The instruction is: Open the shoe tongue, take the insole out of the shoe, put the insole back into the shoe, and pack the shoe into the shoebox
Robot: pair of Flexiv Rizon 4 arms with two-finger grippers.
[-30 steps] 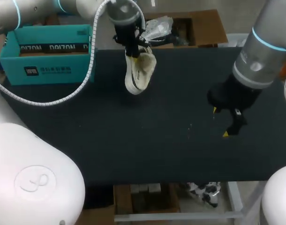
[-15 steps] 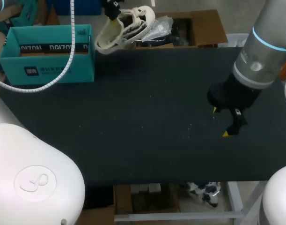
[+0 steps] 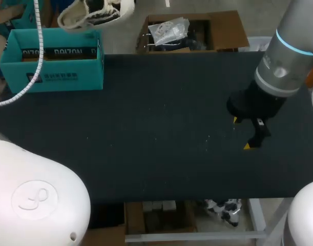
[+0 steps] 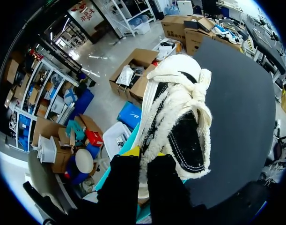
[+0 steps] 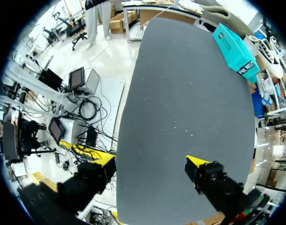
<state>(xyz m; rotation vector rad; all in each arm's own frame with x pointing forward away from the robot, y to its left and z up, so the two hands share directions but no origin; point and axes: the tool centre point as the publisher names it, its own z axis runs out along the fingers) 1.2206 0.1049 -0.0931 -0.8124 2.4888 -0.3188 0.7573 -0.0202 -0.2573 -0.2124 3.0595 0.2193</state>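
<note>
A cream shoe with dark lining [image 3: 95, 11] hangs in the air just behind the open teal shoebox [image 3: 54, 56] at the table's back left. In the left wrist view my left gripper [image 4: 147, 151] is shut on the shoe [image 4: 180, 103] at its rim, toe pointing away from the fingers; a strip of the teal shoebox [image 4: 135, 138] shows under it. The left gripper itself is outside the head view. My right gripper [image 3: 241, 133] stands open and empty, low over the dark table [image 3: 161, 128] at the right. Its wrist view shows the same gripper [image 5: 150, 161] and the shoebox [image 5: 234, 52] far ahead.
My left arm's white coiled cable [image 3: 39, 56] droops across the shoebox's front. My robot's white body [image 3: 38, 195] covers the table's near left corner. Bare dark mat [image 5: 189, 93] lies between the right gripper and the box.
My left arm has carried the shoe up and to the left, from over the table's back middle to above the shoebox. The right arm has not moved.
</note>
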